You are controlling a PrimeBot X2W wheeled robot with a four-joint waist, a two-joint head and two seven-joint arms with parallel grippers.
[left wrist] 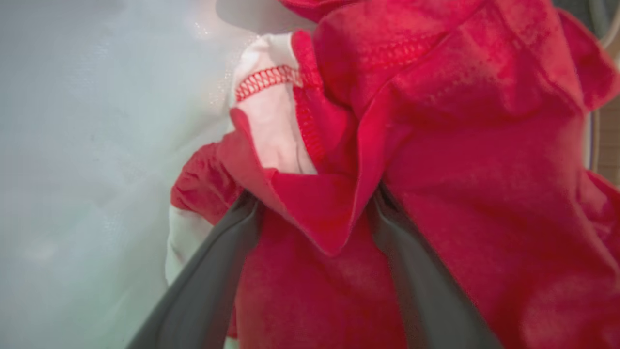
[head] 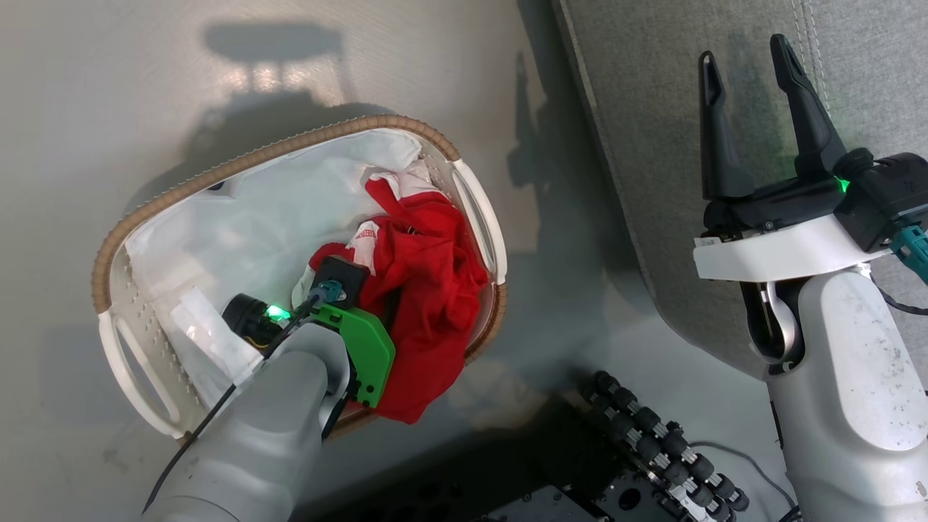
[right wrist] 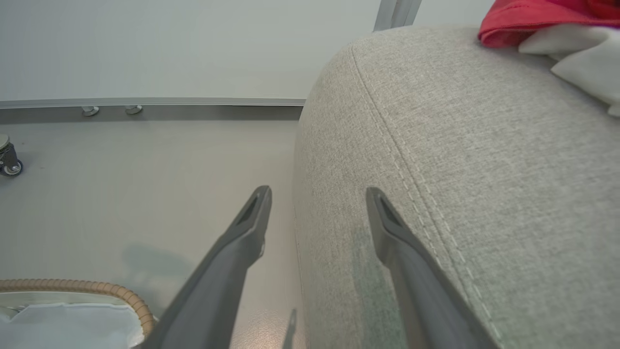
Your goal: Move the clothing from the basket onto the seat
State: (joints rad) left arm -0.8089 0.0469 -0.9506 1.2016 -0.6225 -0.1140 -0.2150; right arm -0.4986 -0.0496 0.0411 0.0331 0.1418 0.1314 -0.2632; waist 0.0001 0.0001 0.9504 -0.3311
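The basket (head: 217,170) stands on the floor at the left, with crumpled red clothing (head: 428,275) in its right half, one fold hanging over the rim. My left gripper (left wrist: 315,194) is down in the basket, open, its fingers (left wrist: 213,281) pushed into the red clothing (left wrist: 460,169); fabric lies between them and hides the tips. My right gripper (head: 744,51) hovers open and holds nothing over the left edge of the grey seat (head: 652,145). In the right wrist view, more red clothing (right wrist: 523,19) with a white part lies on the seat (right wrist: 460,145).
The white liner (head: 275,210) covers the basket's left half. My base with its black rollers (head: 652,435) sits close to the basket and seat. A wall rail (right wrist: 145,103) and a caster wheel (right wrist: 7,160) lie beyond the grey floor.
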